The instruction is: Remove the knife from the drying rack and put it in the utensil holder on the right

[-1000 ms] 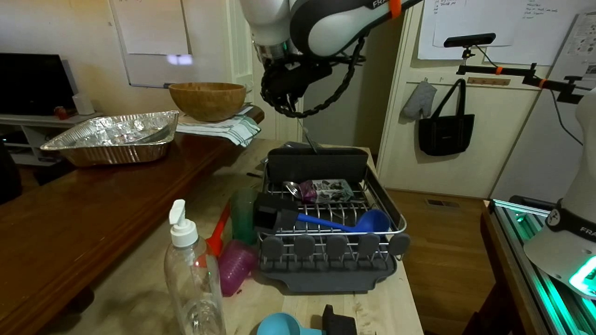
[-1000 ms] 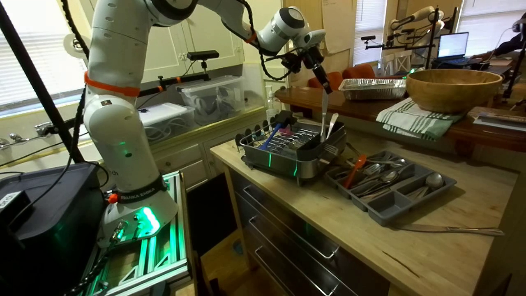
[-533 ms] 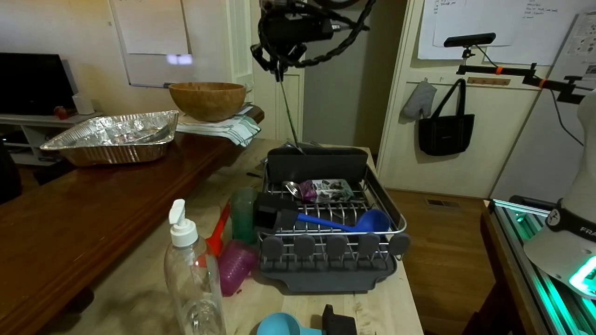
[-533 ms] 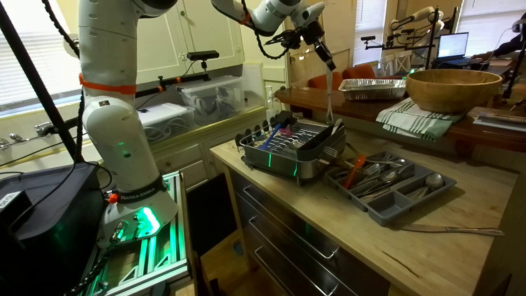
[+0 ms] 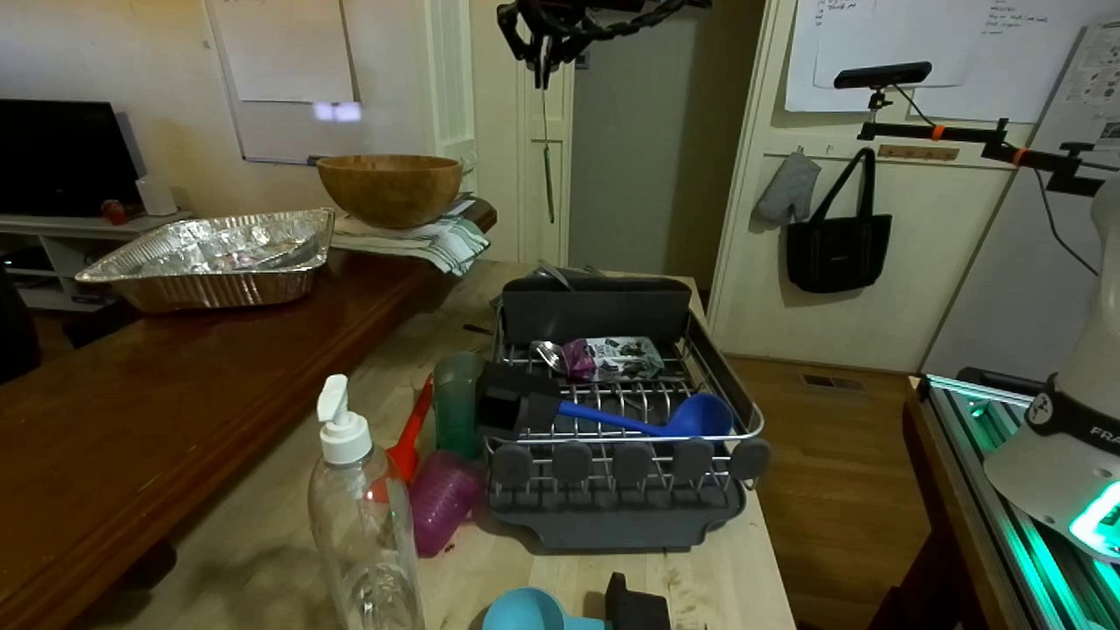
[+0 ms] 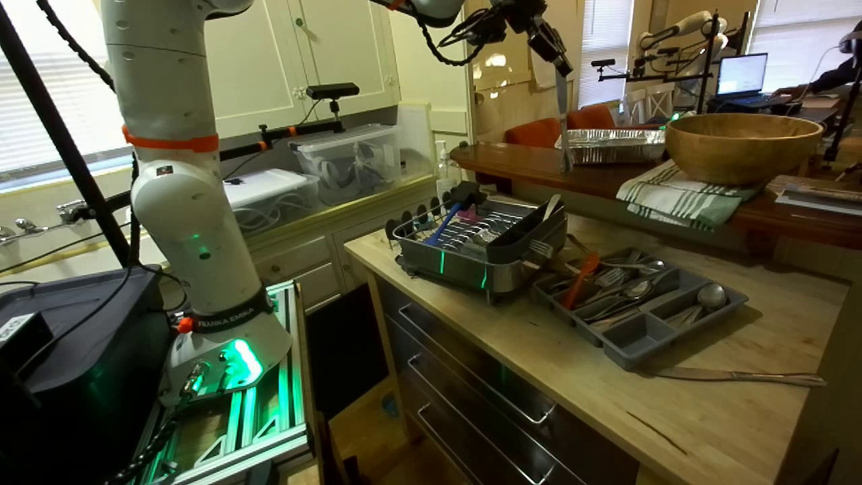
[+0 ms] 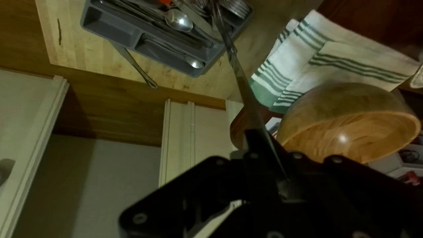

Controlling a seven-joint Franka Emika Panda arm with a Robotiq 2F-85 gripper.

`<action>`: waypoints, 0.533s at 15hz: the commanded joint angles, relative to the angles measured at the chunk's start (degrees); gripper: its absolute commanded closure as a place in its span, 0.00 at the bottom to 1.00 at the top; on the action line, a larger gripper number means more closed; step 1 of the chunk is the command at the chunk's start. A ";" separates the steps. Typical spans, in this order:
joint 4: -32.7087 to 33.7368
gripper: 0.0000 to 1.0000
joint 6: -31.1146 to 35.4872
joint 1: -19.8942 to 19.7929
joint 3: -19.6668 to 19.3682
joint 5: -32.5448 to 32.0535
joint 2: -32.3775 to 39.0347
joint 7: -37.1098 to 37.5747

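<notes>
the pincer [image 6: 564, 67] is pinching the knife [image 6: 564, 128] up in the air, well above the table [image 6: 727, 424]. the knife hangs down and looks to be held by its flat blade, with the handle at the bottom. it is out of the drying rack [image 6: 458, 268], which stands by the long edge of the table near a corner. the utensil holder [image 6: 638, 335] sits between the drying rack and the end edge where a loose knife [image 6: 734, 375] lies.

the blade is thin and likely slick, so a bump could make the knife twist or slip out. the handle hangs lowest, so it would hit first: if the pincer comes down too fast, the handle could jam on the orange spoon [image 6: 581, 283] or the forks and spoons [image 6: 637, 289], and the knife would tip. many slots look full, so a knife let go there could land on top and slide off. a hard push on the utensil holder could shove the loose knife, whose handle seems to poke past the end edge, right off the table.
</notes>
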 commanded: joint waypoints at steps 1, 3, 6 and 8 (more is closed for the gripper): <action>-1.94 0.98 0.10 -1.94 -1.38 -3.77 -1.15 5.63; -1.28 0.98 -1.00 -3.11 -2.23 -5.49 0.26 7.22; -1.11 0.98 -0.99 -5.31 -3.19 -4.51 2.68 7.16; -1.44 0.98 0.64 -7.77 -2.36 2.73 4.13 -0.37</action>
